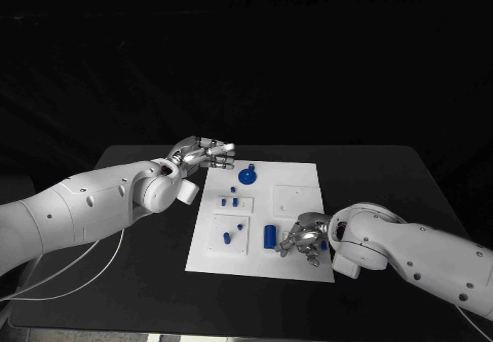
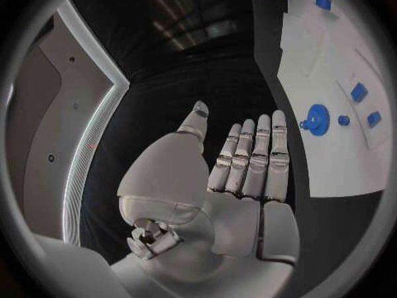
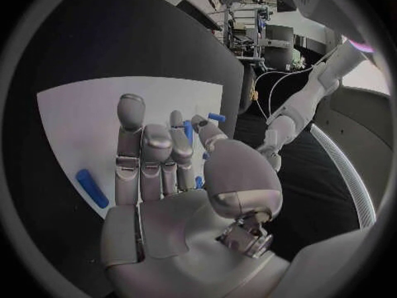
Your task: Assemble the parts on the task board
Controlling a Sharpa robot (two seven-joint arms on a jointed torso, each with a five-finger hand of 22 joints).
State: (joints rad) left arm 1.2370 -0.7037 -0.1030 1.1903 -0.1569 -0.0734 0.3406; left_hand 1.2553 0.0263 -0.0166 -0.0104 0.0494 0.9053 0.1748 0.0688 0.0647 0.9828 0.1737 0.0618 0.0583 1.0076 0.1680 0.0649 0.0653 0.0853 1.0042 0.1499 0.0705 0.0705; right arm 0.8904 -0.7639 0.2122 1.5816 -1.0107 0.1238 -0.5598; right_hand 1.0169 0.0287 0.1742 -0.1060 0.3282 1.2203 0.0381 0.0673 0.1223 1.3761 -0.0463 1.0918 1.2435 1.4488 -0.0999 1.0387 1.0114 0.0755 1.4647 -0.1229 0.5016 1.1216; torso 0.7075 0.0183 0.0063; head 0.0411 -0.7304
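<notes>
1. Progress check: looks like early-to-middle going, judging by how much is loose. The flat white rectangular task board (image 1: 298, 178) sits mid-way on the black worktop (image 1: 390, 178), and most of the small blue plastic parts lie on it, not seated anywhere obvious.
2. What might count as done: the round blue toothed gear (image 1: 248, 174) sits near the board's far end, with a little blue knob right beside it in the left wrist view. Can't tell if it's actually on a peg or just lying there.
3. Clearly still loose: the long blue cylinder (image 1: 269, 236) lying flat near the board's near end, plus a few small blue pegs (image 1: 233, 201) around the raised white squares.
4. The silver left hand (image 1: 202, 154) hovers off the board's far-left corner, fingers straight and together, holding nothing.
5. The silver right hand (image 1: 304, 237) is over the near end, just beside the cylinder. Its fingers are curled a bit, and a small blue piece shows near the fingertips, but I honestly can't tell if it has hold of it.
6. So I reckon most of the assembly is still left.
</notes>
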